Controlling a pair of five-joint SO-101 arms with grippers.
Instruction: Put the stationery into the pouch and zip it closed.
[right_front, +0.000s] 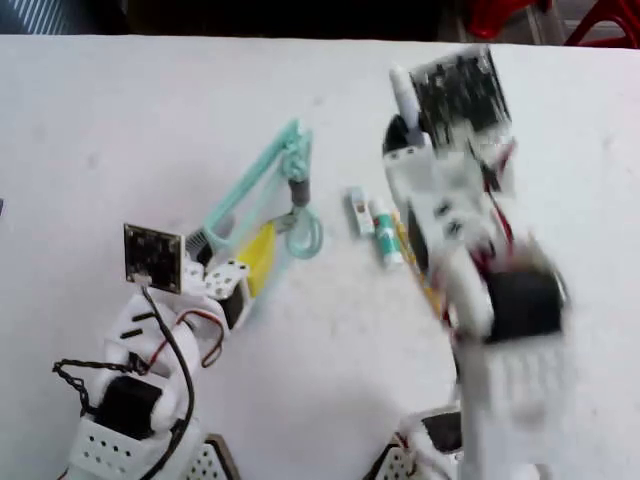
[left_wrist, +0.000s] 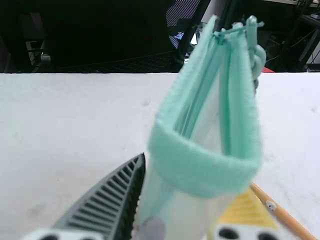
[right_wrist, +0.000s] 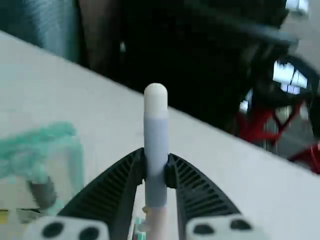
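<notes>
In the high view, the pouch (right_front: 256, 190) lies slanted on the white worktop (right_front: 150, 120), left of centre. It has clear sides and a mint-green fabric edge. Its near end is clamped in the left gripper (right_front: 232, 252). Farther right, the right gripper (right_front: 402, 128) is closed around a white pen (right_front: 401, 90). A short green-and-white tube (right_front: 384, 238) lies between the arms.

The left wrist view shows the pouch's woven mint band curling into an open loop. The zip runs away to the pull tab (left_wrist: 254, 47) at the far end. A black ribbed finger (left_wrist: 107, 200) and a yellow one pinch the clear wall. A yellow pencil (left_wrist: 278, 214) rests just beside them.

In the right wrist view, two black ribbed fingers squeeze the smooth, round-capped pen upright.
</notes>
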